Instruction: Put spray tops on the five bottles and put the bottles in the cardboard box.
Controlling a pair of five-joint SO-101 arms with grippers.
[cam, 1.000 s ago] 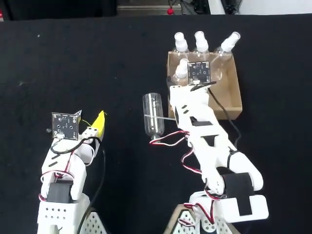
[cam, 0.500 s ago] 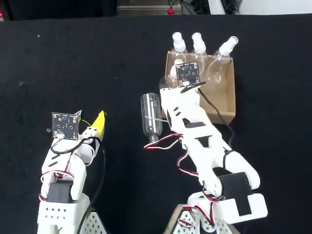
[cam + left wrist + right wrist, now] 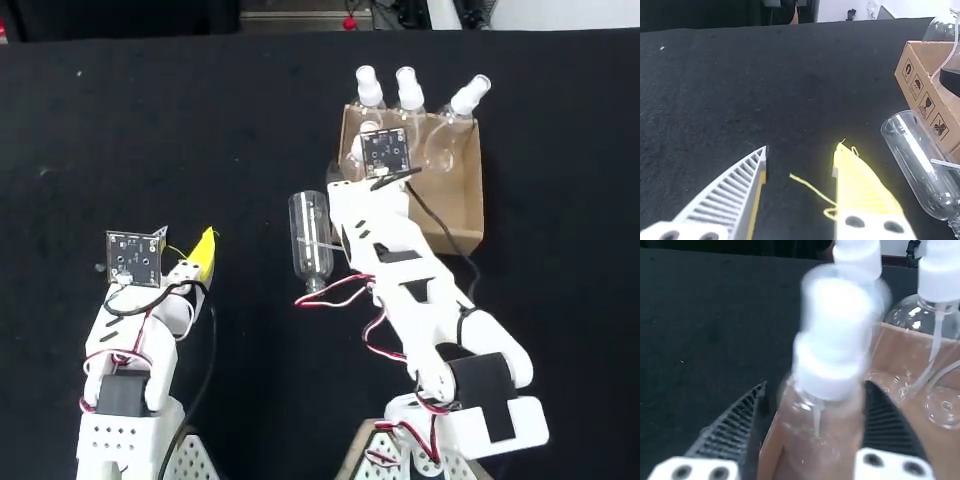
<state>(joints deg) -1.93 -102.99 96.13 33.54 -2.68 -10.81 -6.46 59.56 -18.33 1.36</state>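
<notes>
The cardboard box (image 3: pixel 460 205) sits at the back right. Three capped bottles (image 3: pixel 407 85) stand along its far side. My right gripper (image 3: pixel 815 387) is over the box's near left corner, open, its fingers on either side of a fourth bottle with a spray top (image 3: pixel 832 360), which stands upright. In the high view that arm's wrist board (image 3: pixel 385 150) covers this bottle. A clear bottle without a top (image 3: pixel 312 235) lies on the table just left of the box. My left gripper (image 3: pixel 801 150) hovers open and empty over the mat at the front left, its yellow finger (image 3: pixel 204 250) pointing away.
The black mat (image 3: pixel 200 130) is bare between the left arm and the lying bottle. The lying bottle (image 3: pixel 920 165) rests close against the box's side (image 3: pixel 925 85), to the right of the left gripper. Red and white wires (image 3: pixel 340 285) hang from the right arm.
The right arm swung slightly left over the box corner, so its wrist now covers the fourth bottle. The box and its bottles shifted a little left. The left arm stayed still.
</notes>
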